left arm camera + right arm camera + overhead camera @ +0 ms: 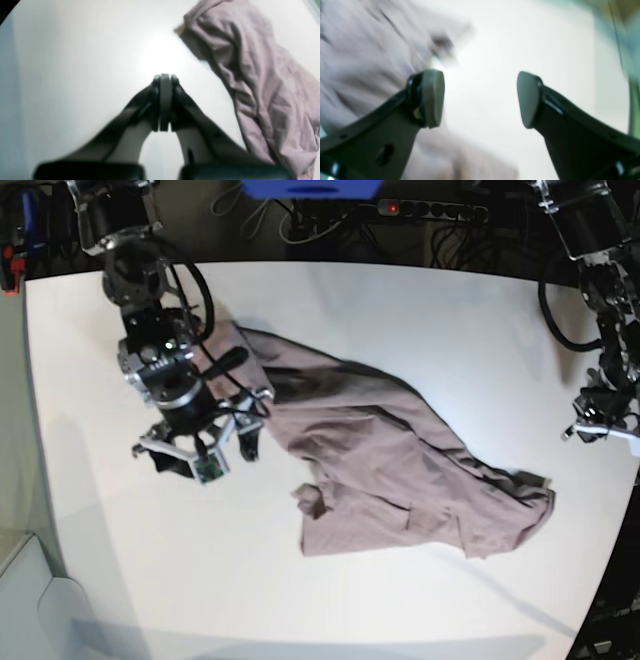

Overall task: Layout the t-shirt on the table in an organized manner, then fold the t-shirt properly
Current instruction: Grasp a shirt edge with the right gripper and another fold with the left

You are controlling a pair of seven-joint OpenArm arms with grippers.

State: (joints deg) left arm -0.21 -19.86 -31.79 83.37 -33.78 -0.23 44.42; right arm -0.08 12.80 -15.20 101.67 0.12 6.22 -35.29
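The t-shirt (390,470) lies crumpled and loosely spread across the middle of the table (420,310), running from the far left toward the near right. The right gripper (480,98) hangs at the shirt's far-left end with its jaws wide apart, holding nothing. The left gripper (165,80) hovers over bare tabletop, jaws pressed together, clear of the cloth.

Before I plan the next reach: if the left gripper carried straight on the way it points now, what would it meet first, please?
Probably only the bare table. The left gripper, jaws shut and empty, points at white tabletop; the t-shirt lies off to one side of that line. Its height above the surface is unclear.
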